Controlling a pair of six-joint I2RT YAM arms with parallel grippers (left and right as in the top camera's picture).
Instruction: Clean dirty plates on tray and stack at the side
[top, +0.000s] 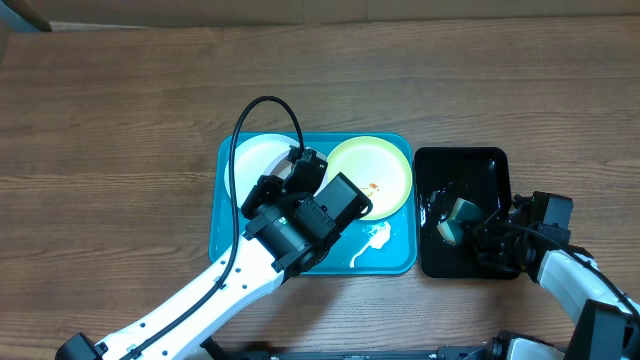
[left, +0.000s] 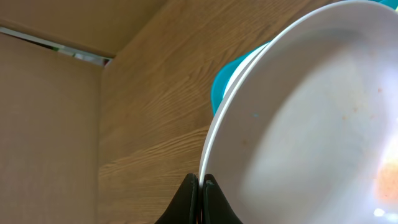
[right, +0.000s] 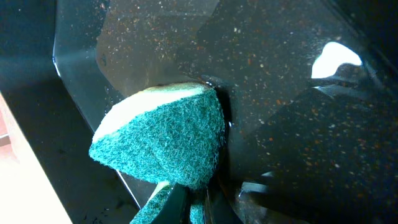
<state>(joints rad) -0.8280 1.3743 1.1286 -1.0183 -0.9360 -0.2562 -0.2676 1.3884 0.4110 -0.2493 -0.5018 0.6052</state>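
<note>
The blue tray (top: 228, 240) lies mid-table. On it a white plate (top: 258, 162) sits at the left and a pale yellow-green plate (top: 372, 172) with small orange smears at the right. My left gripper (left: 200, 183) is shut on the rim of the white plate (left: 311, 124), which shows a faint orange smear; a second white rim lies just under it. My right gripper (right: 198, 202) is shut on a green scouring sponge (right: 163, 144), held in the wet black tray (right: 292, 74). In the overhead view the sponge (top: 458, 215) is inside the black tray (top: 490, 165).
White foam or liquid (top: 372, 240) is smeared on the blue tray's front right. The black tray stands right of the blue tray. Bare wood table (top: 110, 130) lies to the left and far side. A cardboard wall (left: 43, 124) shows in the left wrist view.
</note>
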